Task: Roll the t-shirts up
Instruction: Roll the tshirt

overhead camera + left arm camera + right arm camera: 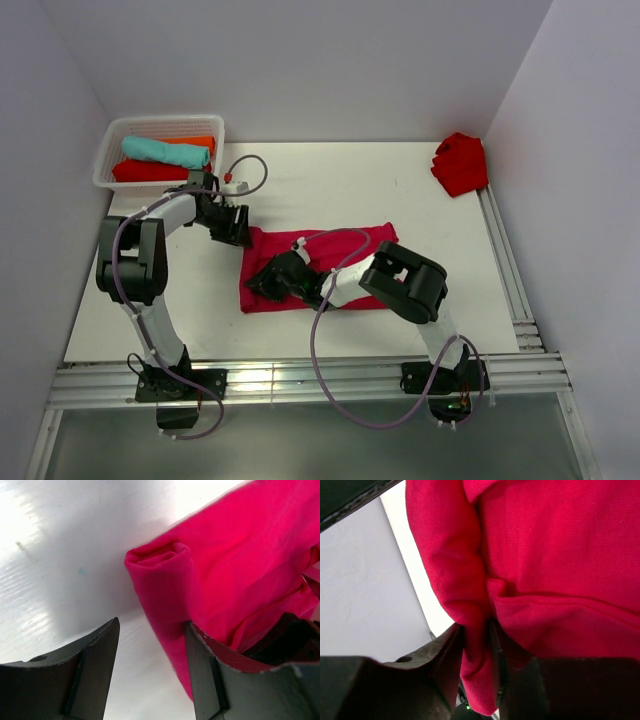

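Observation:
The pinkish-crimson t-shirt (350, 245) lies folded into a strip across the middle of the table. My left gripper (236, 226) is open at the strip's far left corner; in the left wrist view (151, 645) the folded corner of the t-shirt (165, 580) lies just ahead of the jaws, one finger against the cloth. My right gripper (268, 280) is at the strip's near left end; in the right wrist view (479, 647) it is shut on a fold of the t-shirt (545, 555). No neck label shows.
A white basket (112, 148) at the far left holds rolled teal (165, 150), orange (195, 142) and scarlet (150, 171) t-shirts. Another scarlet t-shirt (461, 163) lies crumpled at the far right by the wall. An aluminium rail (510, 270) runs along the table's right edge.

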Robot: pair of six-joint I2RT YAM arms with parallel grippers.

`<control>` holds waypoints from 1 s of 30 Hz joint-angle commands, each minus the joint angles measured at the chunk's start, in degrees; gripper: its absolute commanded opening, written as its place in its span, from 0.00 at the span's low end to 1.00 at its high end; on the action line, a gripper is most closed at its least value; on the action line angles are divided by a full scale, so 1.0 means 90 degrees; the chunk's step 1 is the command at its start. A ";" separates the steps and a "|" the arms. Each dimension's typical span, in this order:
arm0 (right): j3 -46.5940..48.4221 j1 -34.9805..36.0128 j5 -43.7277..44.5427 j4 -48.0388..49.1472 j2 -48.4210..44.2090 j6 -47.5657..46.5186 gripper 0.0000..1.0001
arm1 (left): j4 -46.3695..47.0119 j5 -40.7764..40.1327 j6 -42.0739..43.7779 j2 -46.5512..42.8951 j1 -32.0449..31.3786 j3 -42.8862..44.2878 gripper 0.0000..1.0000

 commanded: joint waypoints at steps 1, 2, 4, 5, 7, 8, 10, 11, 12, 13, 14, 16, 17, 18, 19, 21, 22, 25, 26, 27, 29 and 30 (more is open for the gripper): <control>-0.0158 0.0007 0.0222 -0.0280 -0.0264 0.0017 0.37 | 0.0355 -0.0078 -0.0214 0.0162 -0.0158 0.0055 0.59; -0.0120 0.0017 0.0396 -0.0397 -0.0361 -0.0070 0.38 | 0.0375 -0.0204 -0.0253 0.0201 -0.0187 0.0065 0.59; -0.0032 0.0065 0.0573 -0.0924 -0.0478 -0.0187 0.41 | 0.0463 -0.0371 -0.0360 0.0211 -0.0275 0.0046 0.58; 0.0075 0.0095 0.0690 -0.1129 -0.0605 -0.0323 0.41 | 0.0492 -0.0507 -0.0399 0.0230 -0.0295 0.0046 0.58; 0.0280 0.0172 0.1070 -0.1783 -0.0781 -0.0441 0.42 | 0.0531 -0.0635 -0.0458 0.0231 -0.0353 0.0065 0.57; 0.0349 0.0221 0.1217 -0.2210 -0.0830 -0.0558 0.42 | 0.0541 -0.0770 -0.0487 0.0231 -0.0373 0.0075 0.57; 0.0621 0.0280 0.1637 -0.2652 -0.0966 -0.0676 0.43 | 0.0561 -0.0908 -0.0507 0.0202 -0.0441 0.0085 0.57; 0.0739 0.0358 0.1754 -0.2886 -0.0996 -0.0802 0.43 | 0.0561 -0.0986 -0.0497 0.0201 -0.0471 0.0094 0.57; 0.0866 0.0387 0.2045 -0.3362 -0.1035 -0.0851 0.43 | 0.0561 -0.1083 -0.0507 0.0192 -0.0509 0.0114 0.57; 0.1128 0.0426 0.2174 -0.3609 -0.1074 -0.0900 0.44 | 0.0551 -0.1123 -0.0507 0.0182 -0.0539 0.0124 0.57; 0.1266 0.0514 0.2330 -0.4046 -0.1065 -0.0997 0.44 | 0.0551 -0.1162 -0.0507 0.0191 -0.0559 0.0133 0.57; 0.1694 0.0573 0.2700 -0.4459 -0.1055 -0.1115 0.44 | 0.0531 -0.1289 -0.0497 0.0201 -0.0617 0.0153 0.57; 0.1852 0.0602 0.2799 -0.4847 -0.1026 -0.1212 0.44 | 0.0522 -0.1309 -0.0497 0.0201 -0.0646 0.0172 0.57; 0.2018 0.0651 0.2868 -0.5016 -0.0987 -0.1281 0.44 | 0.0512 -0.1319 -0.0507 0.0211 -0.0656 0.0182 0.57; 0.2348 0.0671 0.3033 -0.5182 -0.0880 -0.1359 0.44 | 0.0502 -0.1367 -0.0507 0.0211 -0.0676 0.0202 0.57; 0.2711 0.0690 0.3180 -0.5709 -0.0743 -0.1525 0.44 | 0.0473 -0.1387 -0.0507 0.0231 -0.0705 0.0231 0.57; 0.3051 0.0691 0.3220 -0.5827 -0.0578 -0.1613 0.44 | 0.0463 -0.1426 -0.0507 0.0240 -0.0715 0.0241 0.57; 0.3754 0.0700 0.3308 -0.6276 -0.0149 -0.1896 0.44 | 0.0414 -0.1446 -0.0517 0.0270 -0.0754 0.0299 0.57; 0.3941 0.0700 0.3328 -0.6470 -0.0031 -0.2013 0.44 | 0.0404 -0.1455 -0.0507 0.0270 -0.0754 0.0329 0.57; 0.4098 0.0710 0.3328 -0.6540 0.0077 -0.2062 0.44 | 0.0385 -0.1465 -0.0517 0.0279 -0.0754 0.0338 0.57; 0.4440 0.0700 0.3299 -0.6628 0.0360 -0.2170 0.44 | 0.0375 -0.1475 -0.0517 0.0279 -0.0754 0.0358 0.57; 0.4528 0.0700 0.3269 -0.6667 0.0438 -0.2180 0.44 | 0.0356 -0.1465 -0.0507 0.0279 -0.0773 0.0368 0.57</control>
